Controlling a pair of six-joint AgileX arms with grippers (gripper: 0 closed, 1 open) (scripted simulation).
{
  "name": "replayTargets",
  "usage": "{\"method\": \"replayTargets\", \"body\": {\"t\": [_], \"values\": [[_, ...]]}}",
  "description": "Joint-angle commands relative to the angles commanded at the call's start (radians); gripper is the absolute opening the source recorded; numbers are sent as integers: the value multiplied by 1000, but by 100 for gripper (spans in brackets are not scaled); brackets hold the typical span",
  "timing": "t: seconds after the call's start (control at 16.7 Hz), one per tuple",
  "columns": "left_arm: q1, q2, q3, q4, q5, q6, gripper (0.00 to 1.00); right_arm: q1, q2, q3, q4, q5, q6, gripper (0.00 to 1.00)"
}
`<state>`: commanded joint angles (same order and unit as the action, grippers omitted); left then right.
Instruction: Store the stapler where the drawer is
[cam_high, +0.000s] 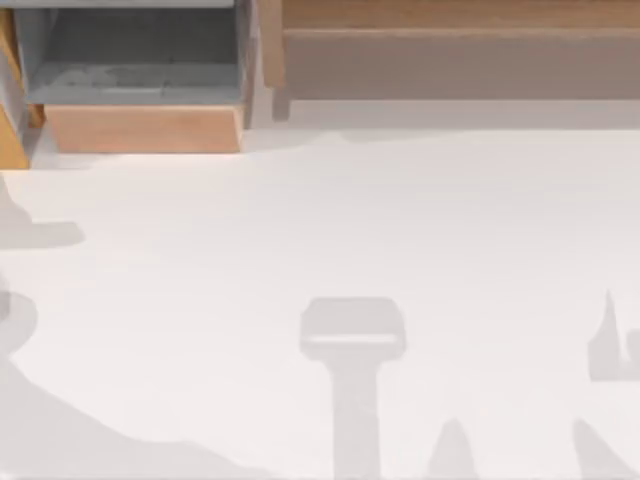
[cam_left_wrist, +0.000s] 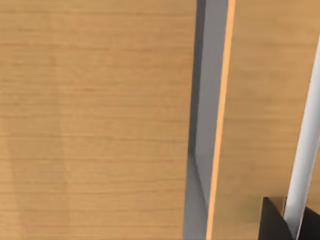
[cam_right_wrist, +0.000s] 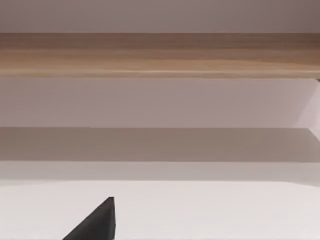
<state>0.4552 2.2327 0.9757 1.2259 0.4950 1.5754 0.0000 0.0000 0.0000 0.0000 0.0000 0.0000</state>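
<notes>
At the far left of the white table (cam_high: 330, 220) you have the boxy drawer (cam_high: 140, 128). It stands pulled open, its grey floor bare and its light tan wooden front panel facing the near side. Your left gripper (cam_left_wrist: 280, 222) sits close against pale wooden panels (cam_left_wrist: 95, 120) split by a narrow grey gap. You cannot tell how wide this gripper is set. Along the far edge to the right runs the long brown wooden cabinet (cam_high: 450, 45). Your right gripper (cam_right_wrist: 97, 222) hangs low over the bare tabletop, facing that cabinet, and you cannot tell its width either.
</notes>
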Motion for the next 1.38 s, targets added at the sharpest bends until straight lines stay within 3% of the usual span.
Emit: {"method": "replayTargets", "body": {"t": [0.24,0.6,0.9,1.38], "values": [[-5,22,36,-24,-7,-1,0,0,0,0,0,0,0,100],[-54,116,253,-133,-58,-4,0,0,0,0,0,0,0,100],[-62,128,278,-150,-65,-5,0,0,0,0,0,0,0,100],[-62,128,278,-150,-65,-5,60,0,0,0,0,0,0,100]]}}
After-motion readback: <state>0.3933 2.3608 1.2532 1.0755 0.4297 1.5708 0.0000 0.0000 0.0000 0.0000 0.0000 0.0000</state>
